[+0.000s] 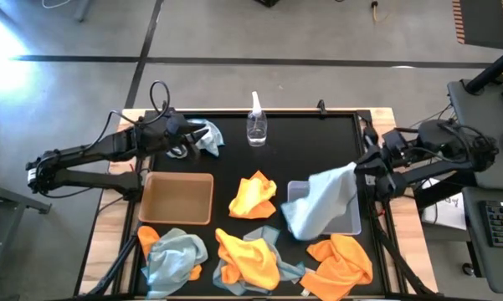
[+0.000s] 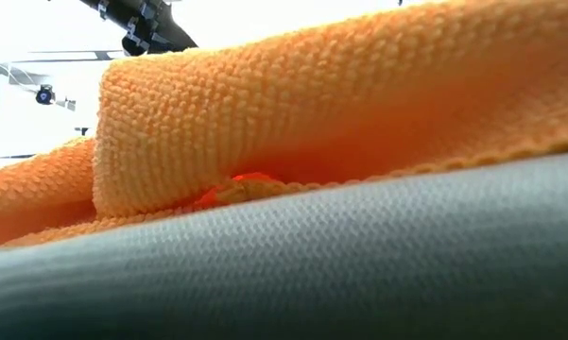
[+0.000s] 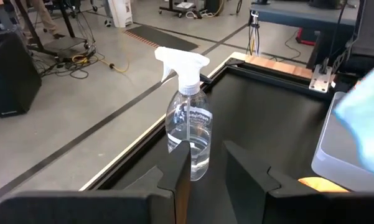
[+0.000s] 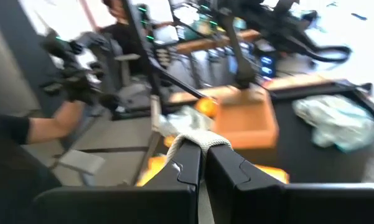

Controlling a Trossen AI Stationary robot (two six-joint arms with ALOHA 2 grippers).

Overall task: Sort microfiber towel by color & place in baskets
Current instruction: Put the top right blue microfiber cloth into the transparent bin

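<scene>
My right gripper is shut on a pale blue-grey towel above the grey-clear tray. The tan tray sits at the table's left. My left gripper is open at the far left, pointing toward the spray bottle, with nothing between its fingers. Another blue-grey towel lies on the table right beside it. Orange towels and a blue-grey one lie across the near half. My right gripper pinches a bunched bit of the blue-grey towel's upper edge between its two fingers. The towel hangs slack from the fingers, slanting down toward the table's left, and its lower end is over the clear tray's left side.
The clear spray bottle stands upright at the far middle of the black mat. In the low view an orange towel and a grey towel right at the lens block almost everything. A person's arm shows beyond the table.
</scene>
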